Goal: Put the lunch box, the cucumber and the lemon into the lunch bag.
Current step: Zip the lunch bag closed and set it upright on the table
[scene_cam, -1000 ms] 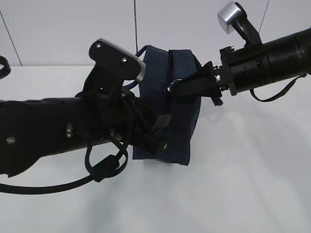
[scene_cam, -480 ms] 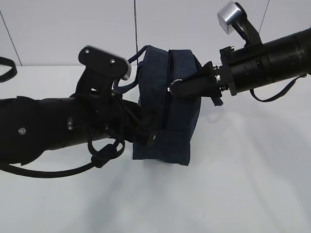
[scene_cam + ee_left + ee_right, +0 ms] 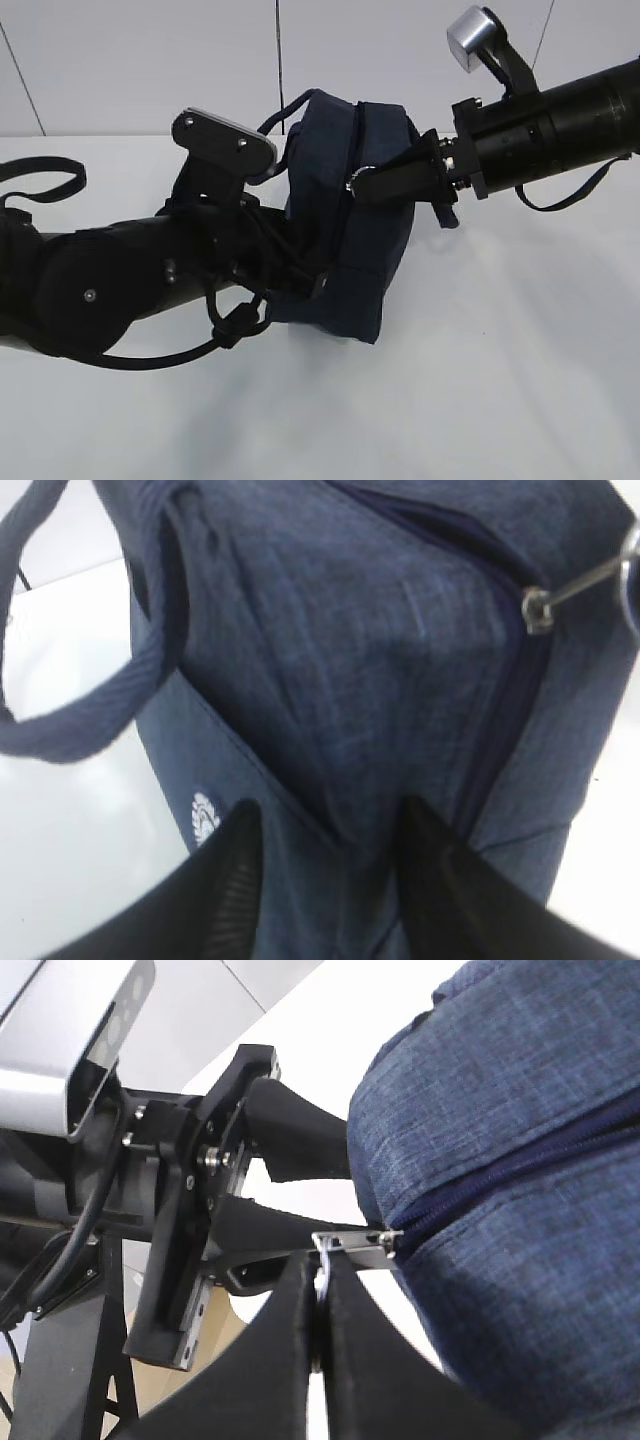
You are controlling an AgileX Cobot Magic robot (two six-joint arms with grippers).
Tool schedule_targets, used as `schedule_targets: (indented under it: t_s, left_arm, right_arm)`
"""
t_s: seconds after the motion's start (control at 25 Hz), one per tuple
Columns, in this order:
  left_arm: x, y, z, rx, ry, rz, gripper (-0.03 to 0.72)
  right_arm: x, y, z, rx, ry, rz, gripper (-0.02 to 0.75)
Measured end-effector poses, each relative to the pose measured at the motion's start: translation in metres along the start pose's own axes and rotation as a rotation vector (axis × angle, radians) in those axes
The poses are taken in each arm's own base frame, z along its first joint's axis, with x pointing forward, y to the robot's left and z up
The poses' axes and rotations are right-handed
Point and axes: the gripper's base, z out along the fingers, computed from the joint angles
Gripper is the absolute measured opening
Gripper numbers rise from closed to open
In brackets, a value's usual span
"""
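Observation:
The dark navy lunch bag (image 3: 350, 200) stands on the white table between both arms, leaning a little. Its zipper runs closed up to the slider (image 3: 537, 610). My right gripper (image 3: 365, 183) is shut on the silver ring pull (image 3: 322, 1260) at the bag's upper side. My left gripper (image 3: 318, 285) is low on the bag's side, its fingers (image 3: 240, 850) closing on a fold of bag fabric next to the white round logo (image 3: 203, 815). A loop handle (image 3: 80, 730) hangs free. The lunch box, the cucumber and the lemon are out of view.
The white table (image 3: 500, 380) spreads around the bag, with a pale wall behind. A black strap or cable (image 3: 40, 170) lies at the far left. My left arm's bulk (image 3: 120, 290) fills the left foreground.
My left arm has drawn back and down to the left, still on the bag. The bag now leans, its lower left edge lifted. My right gripper has stayed on the ring pull.

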Motion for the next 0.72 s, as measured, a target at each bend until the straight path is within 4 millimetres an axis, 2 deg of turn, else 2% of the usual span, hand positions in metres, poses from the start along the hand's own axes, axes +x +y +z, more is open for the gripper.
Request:
schedule_targets:
  t_s: [0.24,0.52,0.72]
  left_arm:
    - [0.001,0.000,0.000,0.004,0.013,0.002,0.024]
    - [0.006,-0.002,0.000,0.025,0.066,0.003,0.001]
    - [0.008,-0.003,0.000,0.037,0.095,0.004,0.000]
  right_arm:
    - [0.000,0.000,0.000,0.002,-0.002,0.012,0.007]
    - [-0.004,0.000,-0.001,0.002,-0.018,0.014,0.007]
    - [-0.022,0.002,-0.005,0.016,-0.046,-0.024,0.007]
